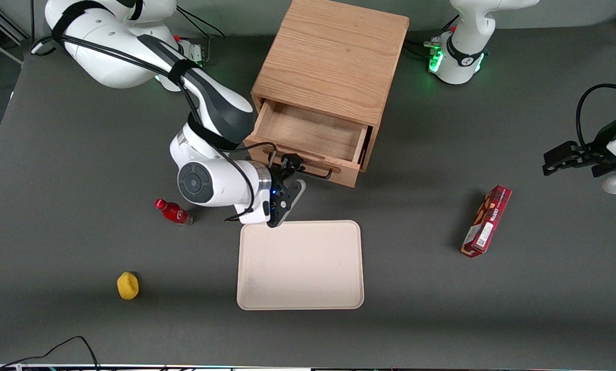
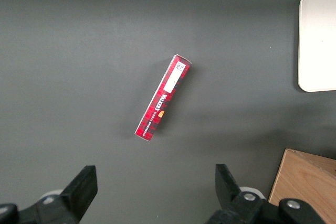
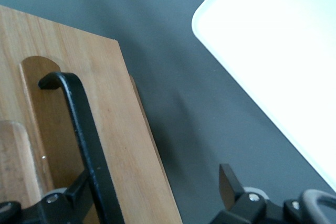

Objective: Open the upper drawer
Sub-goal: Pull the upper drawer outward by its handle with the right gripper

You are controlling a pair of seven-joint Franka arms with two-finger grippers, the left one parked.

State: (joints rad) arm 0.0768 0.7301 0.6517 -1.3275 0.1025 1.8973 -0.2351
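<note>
The upper drawer point(image 1: 313, 131) of the light oak cabinet point(image 1: 334, 56) stands pulled out, and its bare wooden inside shows. Its black bar handle point(image 1: 318, 172) runs along the drawer front, on the side nearer the front camera. My right gripper point(image 1: 289, 166) is at the handle's end toward the working arm. In the right wrist view the gripper point(image 3: 155, 182) is open: one finger point(image 3: 79, 192) sits against the handle point(image 3: 79, 119), and the other finger point(image 3: 228, 182) hangs over the grey table past the drawer front point(image 3: 121, 129). The lower drawer is hidden under the upper one.
A cream tray point(image 1: 300, 265) lies just nearer the front camera than the gripper. A red bottle point(image 1: 173, 212) and a yellow object point(image 1: 127, 285) lie toward the working arm's end. A red box point(image 1: 486, 220) lies toward the parked arm's end.
</note>
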